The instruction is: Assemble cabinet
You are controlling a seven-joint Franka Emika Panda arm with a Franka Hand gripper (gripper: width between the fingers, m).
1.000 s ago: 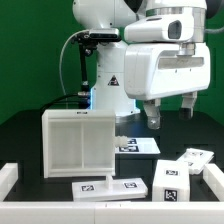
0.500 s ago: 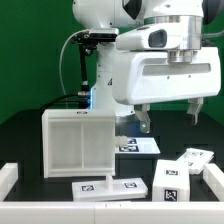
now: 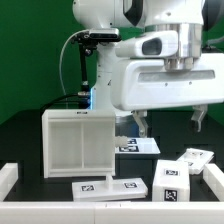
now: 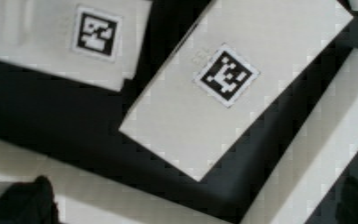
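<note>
Tool [image 3: 169, 122] nearer exterior camera than before | fingers spread, empty | cabinet [image 3: 78, 145] ribbed white box

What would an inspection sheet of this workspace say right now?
Surface: black table with white rails at the edges.
Job's things: cabinet upright on the exterior view's left; tagged panels lie to its right.
Clutter: nothing seen; marker board lies behind the cabinet, to its right.
Grippers: gripper open, empty, over the panels.
Cables: black cable loops behind the cabinet.
Surroundings: green backdrop.
</note>
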